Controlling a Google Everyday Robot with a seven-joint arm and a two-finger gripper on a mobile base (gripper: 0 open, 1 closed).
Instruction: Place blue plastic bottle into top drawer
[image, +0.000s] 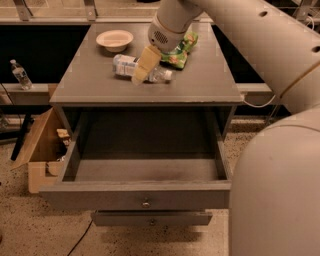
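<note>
The blue plastic bottle (124, 65) lies on its side on the grey cabinet top (90, 85), white cap pointing right. My gripper (142, 65) hangs from the pale arm directly over the bottle's middle and hides that part of it. The top drawer (100, 194) is pulled wide open below the cabinet top. Its inside is bare, and a small round knob (145, 203) sits on its front.
A pale bowl (114, 39) sits at the back left of the top and a green chip bag (181, 54) behind the gripper. A narrower drawer (152, 218) sticks out below. A cardboard box (42, 150) and a small clear bottle (20, 74) stand left. My arm's bulk (280, 175) fills the right side.
</note>
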